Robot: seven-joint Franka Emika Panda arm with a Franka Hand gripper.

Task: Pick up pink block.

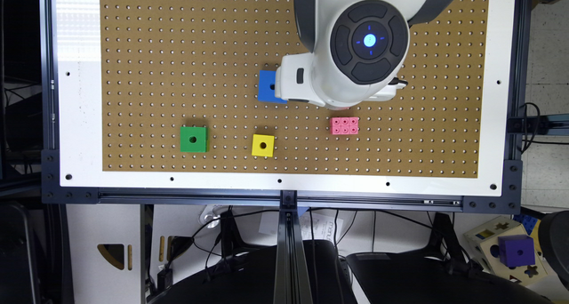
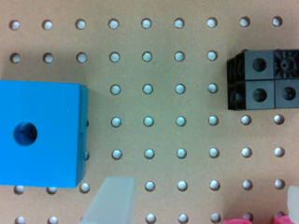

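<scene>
- Starting nearest the exterior camera, a dark frame rail [image 1: 284,197] and a white border [image 1: 284,182] are seen along the edge of the brown pegboard [image 1: 178,50].
- Next, the green cube [image 1: 194,139] and the yellow cube [image 1: 263,145] are found in one row, well apart, each with one centre hole.
- Slightly farther in, toward the exterior view's right, the pink block [image 1: 344,126] is seen lying flat on the pegboard, studs up, untouched and free of any grip.
- Just beyond it, the white arm [image 1: 351,46] is seen from above; the gripper itself is hidden beneath that body.
- A blue cube [image 1: 266,87] is partly covered by the arm on one side.
- In the wrist view, the gripper [image 2: 201,205] is shown with its two pale fingers [image 2: 112,200] apart and nothing between them; one finger is cut off at the frame edge.
- A pink sliver [image 2: 243,220] is barely caught at the frame edge there.
- A black studded piece [image 2: 261,80] is also seen, cropped at the side.
</scene>
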